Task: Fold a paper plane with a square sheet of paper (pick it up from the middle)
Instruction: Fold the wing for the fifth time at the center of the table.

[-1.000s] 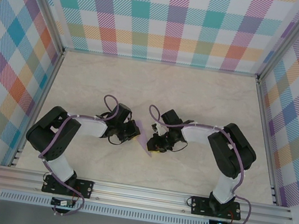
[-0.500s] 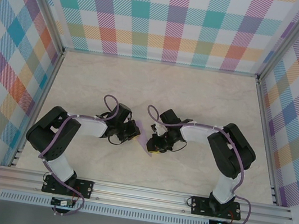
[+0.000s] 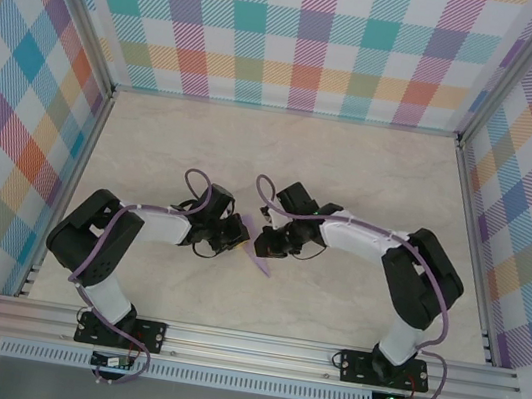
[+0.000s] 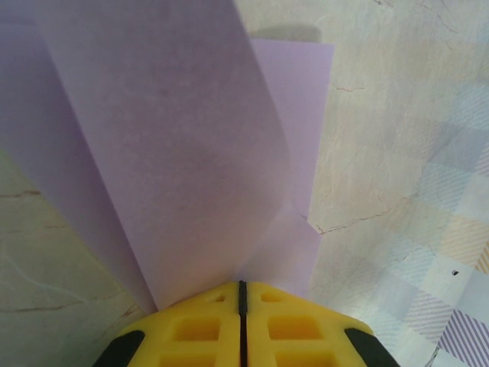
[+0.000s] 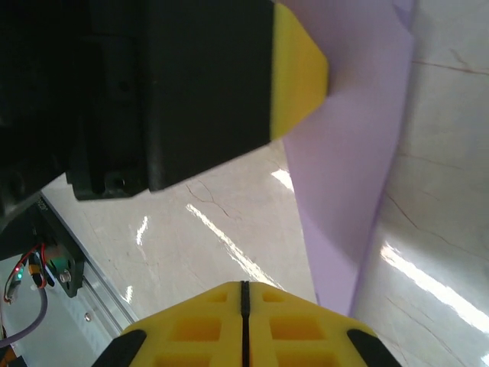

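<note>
Currently the left gripper (image 4: 241, 294) is fully closed on the square sheet of paper (image 4: 176, 153). In the left wrist view, the lilac layers rise straight out of the seam between its yellow pads, so I read this as a firm pinch at a creased edge. The sheet lies on the table (image 4: 397, 153) between the two grippers near the middle of the workspace.

Change noted: over the last second the right arm has reached further toward the left arm, and the right gripper (image 5: 244, 294), which stood partly apart, has now closed almost completely. In the right wrist view its pads almost meet with nothing visible between them. The lower edge of the sheet ends just beside them, toward one side.

Assessment: the sheet is folded but does not yet have a dart shape, so the task is mid-course. I judge that the right closure probably missed the paper edge. Confirm the grip before commanding any pull or crease.
</note>
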`<control>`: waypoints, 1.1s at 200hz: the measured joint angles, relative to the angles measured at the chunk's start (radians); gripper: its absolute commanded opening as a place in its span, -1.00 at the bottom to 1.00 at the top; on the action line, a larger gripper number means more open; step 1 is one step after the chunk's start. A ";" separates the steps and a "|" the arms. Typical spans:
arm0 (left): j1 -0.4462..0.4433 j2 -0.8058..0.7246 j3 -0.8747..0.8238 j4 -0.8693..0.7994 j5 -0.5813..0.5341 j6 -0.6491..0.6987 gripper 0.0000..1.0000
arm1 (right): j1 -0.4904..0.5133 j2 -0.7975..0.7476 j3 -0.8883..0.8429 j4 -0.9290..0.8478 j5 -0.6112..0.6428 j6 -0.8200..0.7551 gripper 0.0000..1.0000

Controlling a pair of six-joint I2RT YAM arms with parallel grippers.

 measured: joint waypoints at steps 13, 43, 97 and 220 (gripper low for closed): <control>0.000 0.000 0.000 0.000 0.000 0.000 -0.85 | 0.008 0.032 0.020 0.000 0.000 0.000 -0.89; 0.000 0.002 0.005 -0.004 0.000 0.000 -0.85 | 0.021 0.094 0.048 -0.008 0.003 0.000 -0.91; 0.000 0.006 0.012 -0.011 -0.001 0.003 -0.86 | 0.024 0.138 0.055 -0.024 0.037 0.000 -0.94; -0.001 0.006 0.018 -0.026 -0.006 0.003 -0.87 | 0.005 0.101 -0.059 0.099 -0.023 -0.001 -0.93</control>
